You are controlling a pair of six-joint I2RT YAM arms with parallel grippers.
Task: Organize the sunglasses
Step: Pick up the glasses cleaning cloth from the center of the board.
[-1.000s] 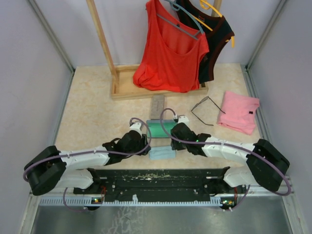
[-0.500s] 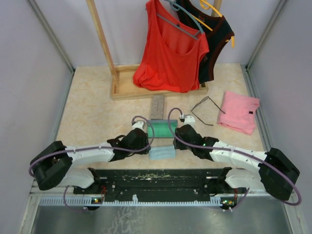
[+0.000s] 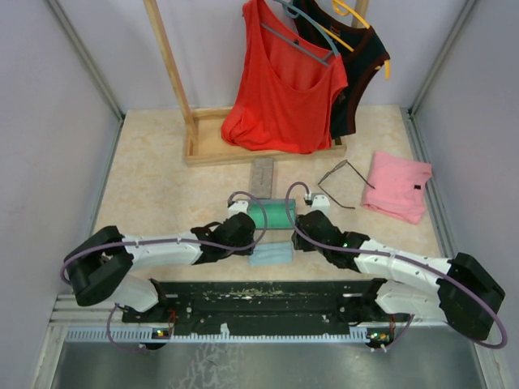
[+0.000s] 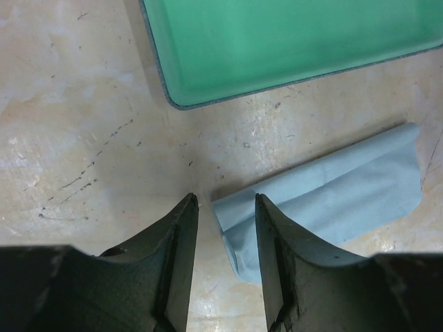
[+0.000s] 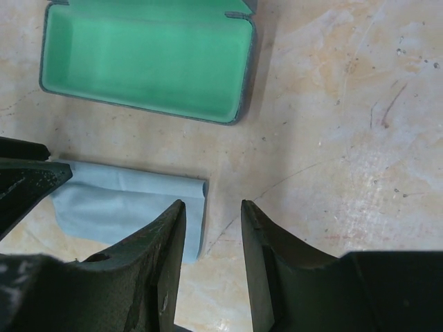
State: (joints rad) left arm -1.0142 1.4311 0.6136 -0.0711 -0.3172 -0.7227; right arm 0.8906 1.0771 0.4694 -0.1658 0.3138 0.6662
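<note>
Sunglasses (image 3: 339, 185): 1 pair in view, lying on the table (image 3: 162, 194) right of the open case (image 3: 270, 214) (green lining bare). Nothing packed yet. My left claw (image 4: 225, 207) and right claw (image 5: 211, 211) hang parted, empty, over the blue cloth (image 3: 270, 254).

Looks straight down on a pale marbled table (image 5: 332, 104) with thin scratches. At upper left, an open glasses case (image 5: 145, 59), grey-rimmed and green-lined, lying flat. Just below it and apart from it, a folded light blue cloth (image 5: 128, 204). At the bottom edge, the right gripper (image 5: 211, 207), dark fingers (image 5: 156, 256) parted, one overlapping the cloth's right end. At the left edge, a dark pointed part (image 5: 24, 183) over the cloth's left end.
</note>
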